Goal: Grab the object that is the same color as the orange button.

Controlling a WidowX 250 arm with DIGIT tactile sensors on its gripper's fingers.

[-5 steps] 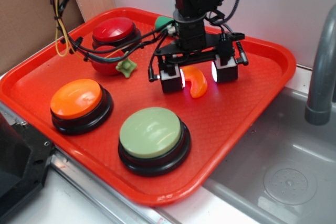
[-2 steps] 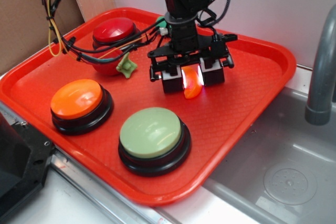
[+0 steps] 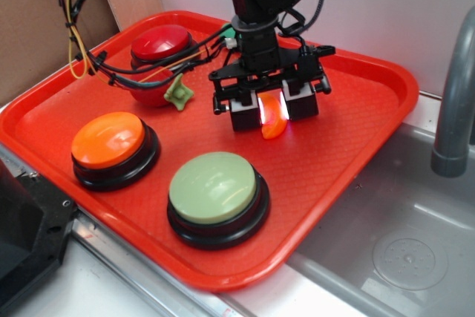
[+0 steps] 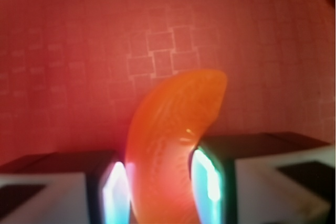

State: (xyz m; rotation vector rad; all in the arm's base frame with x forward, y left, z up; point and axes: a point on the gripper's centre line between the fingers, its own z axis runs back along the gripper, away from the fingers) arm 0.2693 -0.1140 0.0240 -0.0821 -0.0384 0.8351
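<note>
The glossy orange crescent-shaped segment [image 3: 273, 119] lies on the red tray [image 3: 356, 109] right of centre. My gripper [image 3: 272, 110] is down over it with both lit pads pressed on its sides, shut on it. In the wrist view the segment [image 4: 170, 145] fills the gap between the two glowing pads [image 4: 206, 177], its tip curving up to the right. The orange button [image 3: 111, 142], a large orange dome on a black base, stands at the tray's left front, well apart from the gripper.
A pale-green-topped button [image 3: 215, 192] stands at the tray's front, just below the gripper. A red-topped button [image 3: 162, 44] and a red strawberry with a green stem [image 3: 177, 94] sit at the back left under black cables. A metal sink [image 3: 401, 243] and grey pipe [image 3: 453, 109] lie to the right.
The gripper has shifted slightly left and its jaws have closed in from wide open onto the orange segment. In the last half second almost nothing moved.
</note>
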